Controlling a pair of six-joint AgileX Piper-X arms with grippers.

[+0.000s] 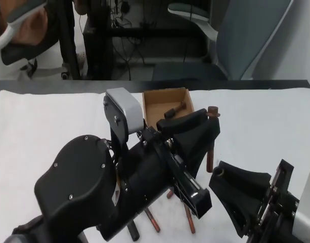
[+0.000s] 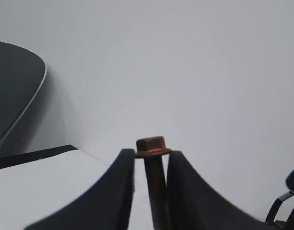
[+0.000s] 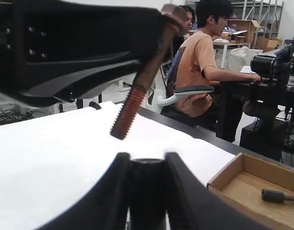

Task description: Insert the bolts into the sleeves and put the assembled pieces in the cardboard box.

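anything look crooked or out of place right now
The bolt in the left gripper looks askew. In the right wrist view it slants relative to the sleeve held in the right gripper, and its threaded tip is apart from the sleeve and off to one side. Nothing looks spilled or damaged.

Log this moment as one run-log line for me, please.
left gripper: shut on bolt | right gripper: shut on sleeve | bolt tip near sleeve, not inserted | cardboard box: one piece inside
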